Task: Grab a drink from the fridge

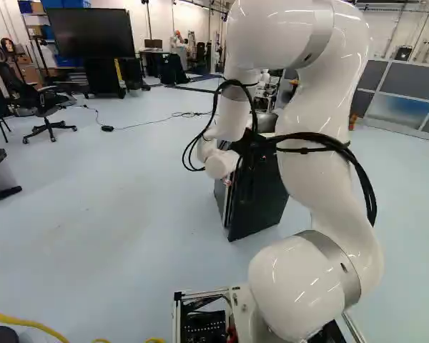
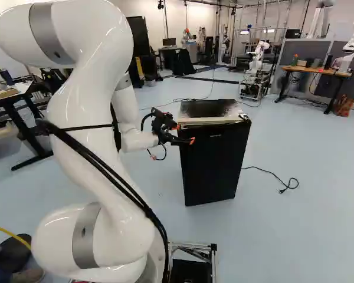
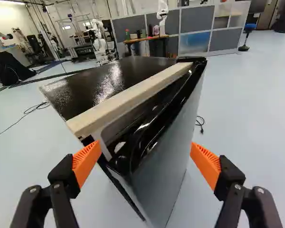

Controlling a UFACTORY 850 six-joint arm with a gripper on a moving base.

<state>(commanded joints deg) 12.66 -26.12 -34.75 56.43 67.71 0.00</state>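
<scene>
Fingers spread wide, the black gripper (image 2: 184, 134) hangs at the fridge (image 2: 211, 171) — the near top corner and door edge seen between the orange pads (image 3: 205, 162) — above a pale floor (image 2: 301, 230).

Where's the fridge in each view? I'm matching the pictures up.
Left base view: fridge just right of the middle, partly behind the arm.
Right base view: fridge just right of the middle, slightly overlapped by the fingers.
Wrist view: fridge ahead of the open fingers.
Shared landmark: grey partition in the background.
</scene>
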